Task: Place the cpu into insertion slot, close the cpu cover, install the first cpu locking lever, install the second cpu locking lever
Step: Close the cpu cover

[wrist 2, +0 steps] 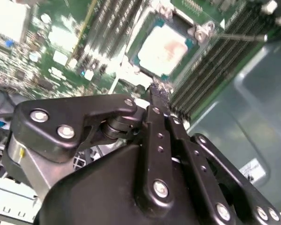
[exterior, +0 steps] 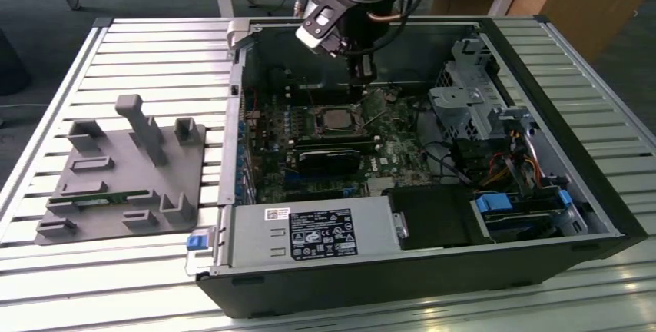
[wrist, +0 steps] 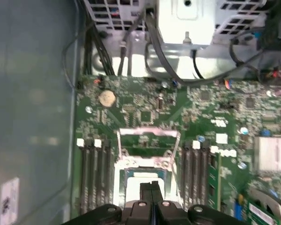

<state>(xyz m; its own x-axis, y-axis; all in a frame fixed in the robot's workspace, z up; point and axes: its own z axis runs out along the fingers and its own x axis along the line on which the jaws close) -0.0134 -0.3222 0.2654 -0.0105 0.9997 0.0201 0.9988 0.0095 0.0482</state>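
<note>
The cpu (wrist: 133,185) lies flat in the insertion slot (wrist: 121,174) on the green motherboard, its pale metal top showing in both wrist views (wrist 2: 163,47). Beyond the slot, the silver cpu cover (wrist: 147,132) stands swung open, with the board visible through its window. A thin locking lever (wrist 2: 239,36) sticks out beside the slot, unlatched. My gripper (wrist: 151,188) hangs just above the slot's edge with its black fingers pressed together and nothing between them. In the exterior view the gripper (exterior: 360,87) points straight down inside the open computer case, a little behind the slot (exterior: 333,121).
Black memory slots (wrist: 91,173) flank the socket. A long black card (exterior: 330,157) lies in front of it, a power supply (exterior: 307,234) nearer still, and a drive cage (exterior: 474,97) with cables to the exterior view's right. A grey fixture (exterior: 123,170) sits outside the case.
</note>
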